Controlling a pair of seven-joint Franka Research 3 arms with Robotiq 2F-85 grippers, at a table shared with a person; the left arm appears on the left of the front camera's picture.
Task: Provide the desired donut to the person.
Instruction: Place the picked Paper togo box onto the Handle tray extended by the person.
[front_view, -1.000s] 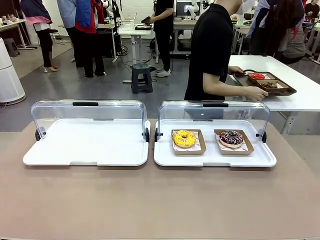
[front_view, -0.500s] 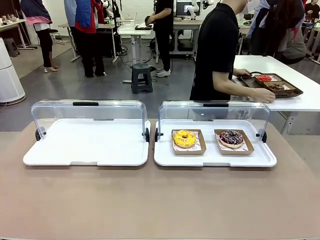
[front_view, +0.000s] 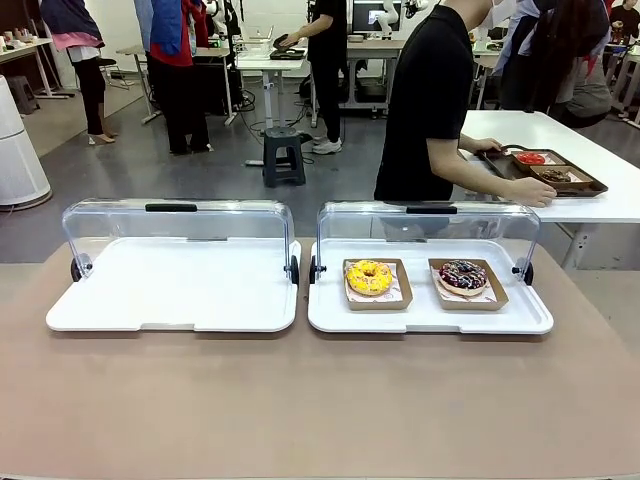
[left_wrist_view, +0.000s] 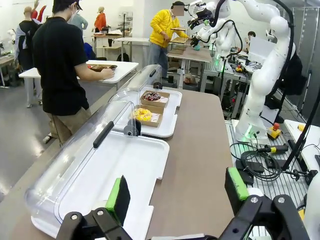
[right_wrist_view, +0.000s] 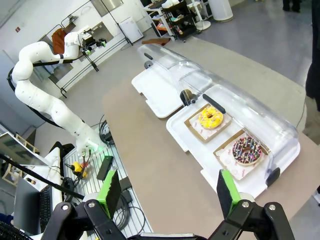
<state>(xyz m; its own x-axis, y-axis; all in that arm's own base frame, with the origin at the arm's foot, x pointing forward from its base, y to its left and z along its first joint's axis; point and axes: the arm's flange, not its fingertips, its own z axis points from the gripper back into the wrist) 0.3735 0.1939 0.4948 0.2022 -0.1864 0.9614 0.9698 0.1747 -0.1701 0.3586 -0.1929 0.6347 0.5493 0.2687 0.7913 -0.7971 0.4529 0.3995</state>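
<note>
Two donuts lie on brown paper trays in the right white display tray (front_view: 430, 318): a yellow-iced donut (front_view: 369, 277) (left_wrist_view: 143, 114) (right_wrist_view: 210, 117) and a chocolate sprinkled donut (front_view: 462, 275) (left_wrist_view: 152, 96) (right_wrist_view: 247, 148). The person (front_view: 428, 100) (left_wrist_view: 57, 62) in the black T-shirt stands beyond the table, turned sideways, both hands on a brown tray (front_view: 548, 171) on a white side table. My left gripper (left_wrist_view: 177, 192) hangs open above the near end of the table, far from the donuts. High over the table, my right gripper (right_wrist_view: 167, 192) is open too, with nothing between its fingers.
An empty white display tray (front_view: 172, 312) (right_wrist_view: 155, 92) with its clear lid (front_view: 175, 222) raised stands left of the donut tray. The right tray's lid (front_view: 428, 226) is raised too. Bare brown tabletop (front_view: 320, 400) spreads in front. Bystanders stand farther back.
The person has straightened up and shifted slightly, and the brown tray on the side table has slid a little to the right. Donuts and display trays have not moved.
</note>
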